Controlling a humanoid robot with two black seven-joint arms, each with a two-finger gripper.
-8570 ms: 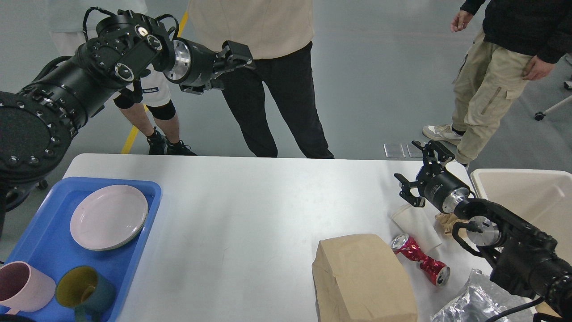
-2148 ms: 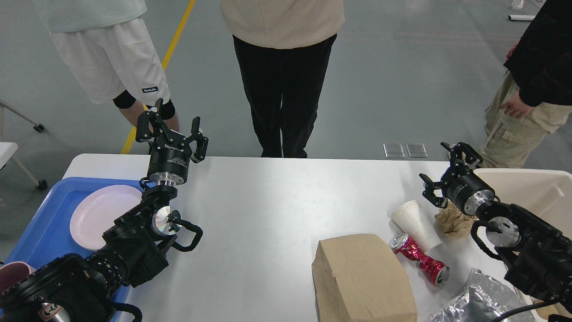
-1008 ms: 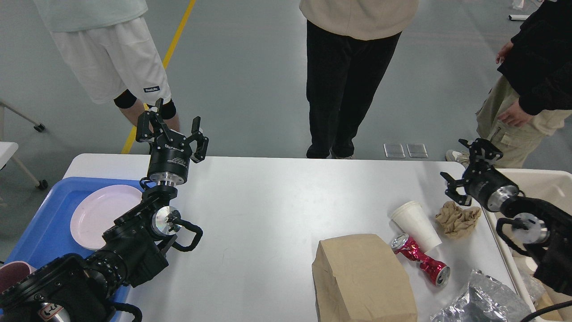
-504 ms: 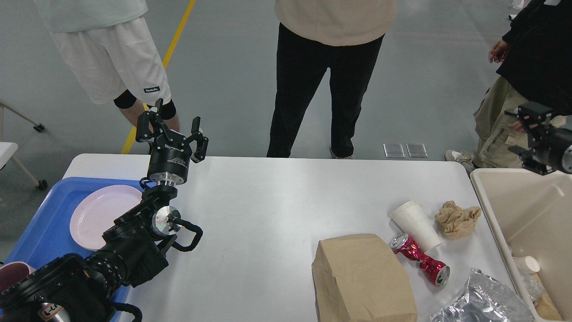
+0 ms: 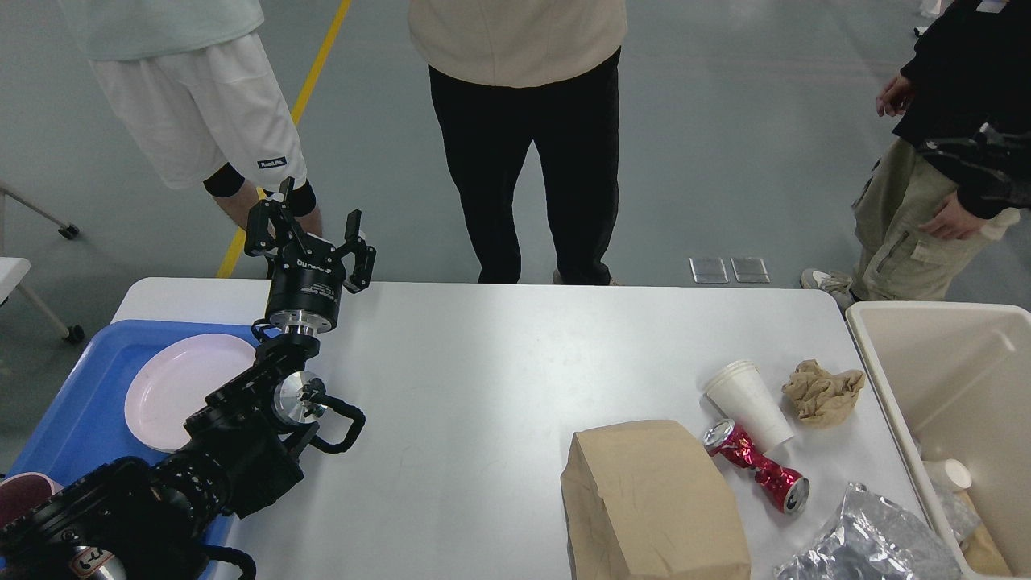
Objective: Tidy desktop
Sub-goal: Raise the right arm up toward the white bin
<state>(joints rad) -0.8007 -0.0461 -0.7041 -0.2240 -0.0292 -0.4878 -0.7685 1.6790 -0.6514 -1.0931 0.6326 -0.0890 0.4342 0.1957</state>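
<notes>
The white desktop (image 5: pixel 499 379) fills the lower view. On its right part lie a white paper cup (image 5: pixel 745 399) on its side, a crumpled brown paper wad (image 5: pixel 821 387), a crushed red can (image 5: pixel 757 467), a brown paper bag (image 5: pixel 652 499) and a silver foil bag (image 5: pixel 870 548). My left gripper (image 5: pixel 310 240) is open and empty, pointing up over the far left edge of the desktop. My right gripper (image 5: pixel 975 157) is a dark blur high at the right edge, in front of a person's black jacket; its fingers cannot be told apart.
A blue tray (image 5: pixel 72 419) at the left holds a pink plate (image 5: pixel 185 387) and a pink cup (image 5: pixel 24 491). A beige bin (image 5: pixel 934 370) stands at the right with a small white cup (image 5: pixel 946 474) inside. Three people stand beyond the far edge.
My right arm has swung up and to the right, off the desktop and past the bin to the view's edge. My left arm has moved down and sideways. The middle person has shifted.
</notes>
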